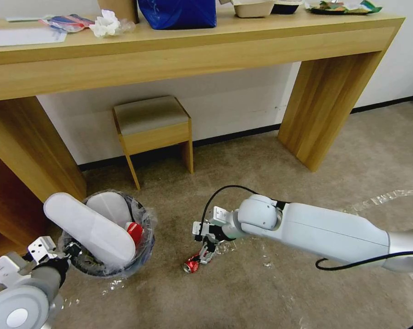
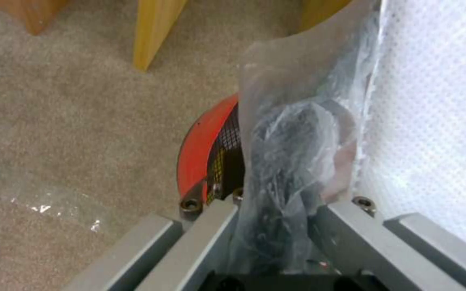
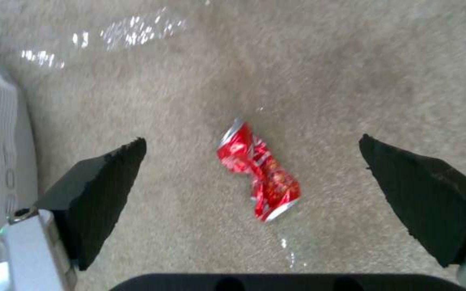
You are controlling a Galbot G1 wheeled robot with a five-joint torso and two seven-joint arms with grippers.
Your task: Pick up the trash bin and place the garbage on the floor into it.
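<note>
The trash bin (image 1: 144,233) is at the lower left, dark (image 2: 198,153) with a crinkled clear liner (image 2: 287,153). My left gripper (image 1: 65,252) is shut on its near rim and liner (image 2: 276,206). Two long white insoles (image 1: 89,228) stick up out of it beside a red piece (image 1: 134,231); one insole (image 2: 433,121) is close to the wrist. I cannot tell if the bin rests on the floor (image 1: 243,173). A crushed red can (image 1: 191,265) lies on the carpet. My right gripper (image 1: 206,249) hangs open just above the can (image 3: 257,173), one finger on each side (image 3: 252,141).
A wooden desk (image 1: 188,55) spans the back, its right leg (image 1: 325,109) on the carpet and a panel (image 1: 28,160) at the left. A small padded stool (image 1: 152,132) stands under it. Shiny clear tape strips (image 1: 380,198) lie on the carpet.
</note>
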